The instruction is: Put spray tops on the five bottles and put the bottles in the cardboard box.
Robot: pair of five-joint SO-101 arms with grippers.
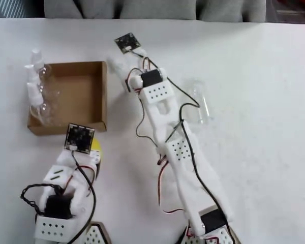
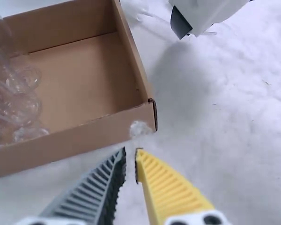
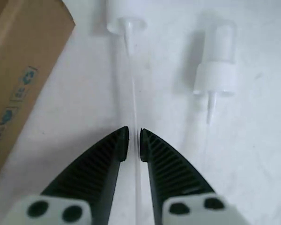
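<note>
Closer, right end effector (image 3: 134, 140) straddles spray top's tube — another top (image 3: 217, 70) beside.

Overhead view; close wrist views share box (image 2: 84, 136).

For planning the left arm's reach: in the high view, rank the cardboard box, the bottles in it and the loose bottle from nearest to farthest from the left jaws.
1. Cardboard box: near wall just ahead of the left jaws.
2. Bottles: along the box's left side.
3. Loose bottle: on the table, right of the other arm.
</note>
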